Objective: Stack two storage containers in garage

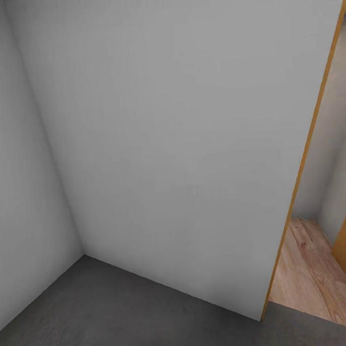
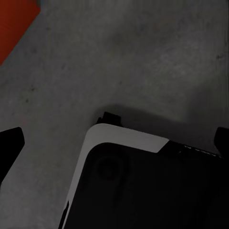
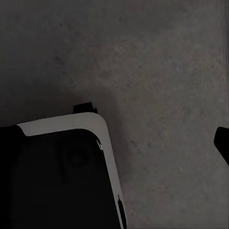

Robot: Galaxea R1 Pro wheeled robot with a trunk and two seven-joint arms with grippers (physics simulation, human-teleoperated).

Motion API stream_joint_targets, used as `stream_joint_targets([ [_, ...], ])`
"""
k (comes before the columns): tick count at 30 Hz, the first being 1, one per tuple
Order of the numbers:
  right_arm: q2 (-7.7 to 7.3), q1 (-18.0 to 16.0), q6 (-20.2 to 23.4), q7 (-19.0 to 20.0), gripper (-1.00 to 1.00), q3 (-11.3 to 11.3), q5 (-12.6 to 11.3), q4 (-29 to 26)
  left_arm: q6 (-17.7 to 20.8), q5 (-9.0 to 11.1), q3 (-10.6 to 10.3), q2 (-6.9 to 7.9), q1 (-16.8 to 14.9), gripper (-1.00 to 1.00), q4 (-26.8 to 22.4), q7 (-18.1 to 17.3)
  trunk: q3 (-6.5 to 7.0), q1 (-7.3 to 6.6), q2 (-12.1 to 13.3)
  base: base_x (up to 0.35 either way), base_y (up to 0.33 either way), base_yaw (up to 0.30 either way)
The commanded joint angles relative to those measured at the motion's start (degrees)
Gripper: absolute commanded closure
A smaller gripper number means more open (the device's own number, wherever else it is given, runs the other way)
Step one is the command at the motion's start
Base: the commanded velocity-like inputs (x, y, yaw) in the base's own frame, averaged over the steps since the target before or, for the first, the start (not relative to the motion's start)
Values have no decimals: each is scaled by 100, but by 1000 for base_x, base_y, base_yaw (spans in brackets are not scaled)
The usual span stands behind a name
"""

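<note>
Red-orange storage container [image 2: 14,28] lies on the concrete floor [image 2: 143,57] well ahead of the left end effector [image 2: 114,138], the nearer arm, fingers spread and empty, long axis unclear

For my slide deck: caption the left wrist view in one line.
Left wrist camera over the grey concrete floor, a red-orange container at the frame's corner, the robot's base below.

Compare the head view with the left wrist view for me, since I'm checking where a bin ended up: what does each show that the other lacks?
The head view alone has the grey-white walls, a wood-framed doorway and light plank flooring beyond it. The left wrist view alone has a red-orange bin corner on the ground and the robot's black-and-white base. Both share the dark grey concrete floor.
</note>
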Motion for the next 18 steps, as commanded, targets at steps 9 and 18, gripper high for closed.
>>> stream_joint_targets([
  [9, -6, -11, -22, -2, -100, 46, -40, 18, -24, 22, -11, 0, -3, -100, 2, 10, 46, 1, -6, 0, 0, -236],
  [18, -8, -13, -16, -2, -100, 58, -32, 18, -16, 22, -11, 0, -3, -100, 2, 10, 60, 1, -6, 0, 0, -277],
])
